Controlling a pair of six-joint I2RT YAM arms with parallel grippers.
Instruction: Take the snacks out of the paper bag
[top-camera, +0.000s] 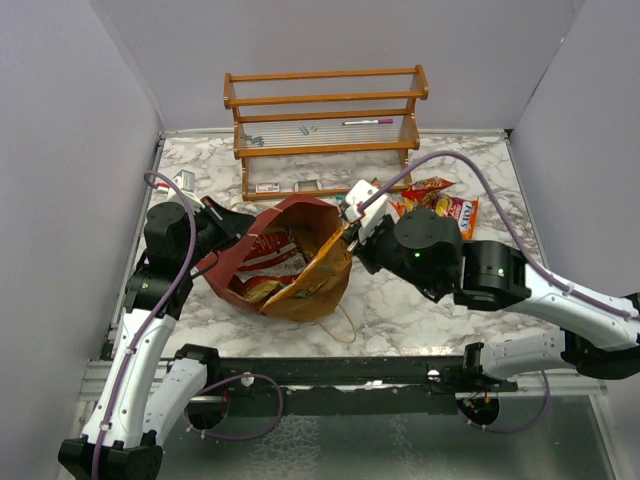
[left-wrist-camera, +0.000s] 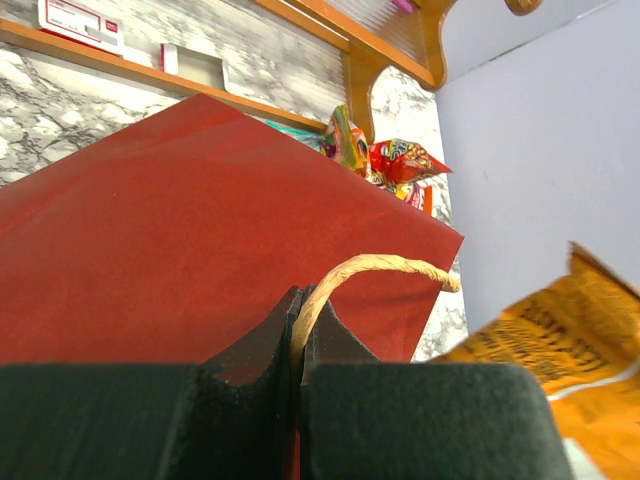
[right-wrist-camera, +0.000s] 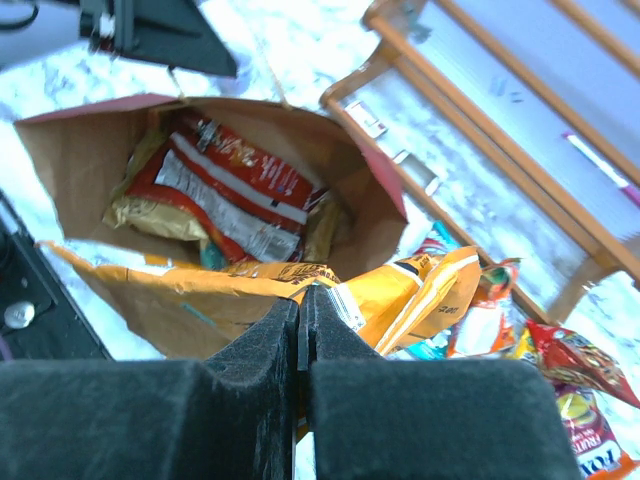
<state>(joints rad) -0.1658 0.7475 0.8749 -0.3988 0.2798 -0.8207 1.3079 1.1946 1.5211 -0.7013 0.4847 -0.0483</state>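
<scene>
The paper bag (top-camera: 228, 262) stands upright mid-table, dark red outside, brown inside, mouth open. My left gripper (top-camera: 240, 225) is shut on its twine handle (left-wrist-camera: 370, 265) at the bag's red wall (left-wrist-camera: 180, 230). My right gripper (top-camera: 347, 235) is shut on an orange packet (right-wrist-camera: 430, 290) at the bag's mouth; that packet also shows in the left wrist view (left-wrist-camera: 560, 335). Inside the bag lie a red-and-white packet (right-wrist-camera: 230, 190) and a gold one (right-wrist-camera: 150, 210). Several snacks (top-camera: 440, 205) lie on the table right of the bag, also seen in the right wrist view (right-wrist-camera: 560, 370).
A wooden rack (top-camera: 325, 120) stands at the back with small items and a pen (top-camera: 368, 122) on its shelves. White walls close in the table on the left, back and right. The bag's other twine handle (top-camera: 345, 325) trails toward the near edge.
</scene>
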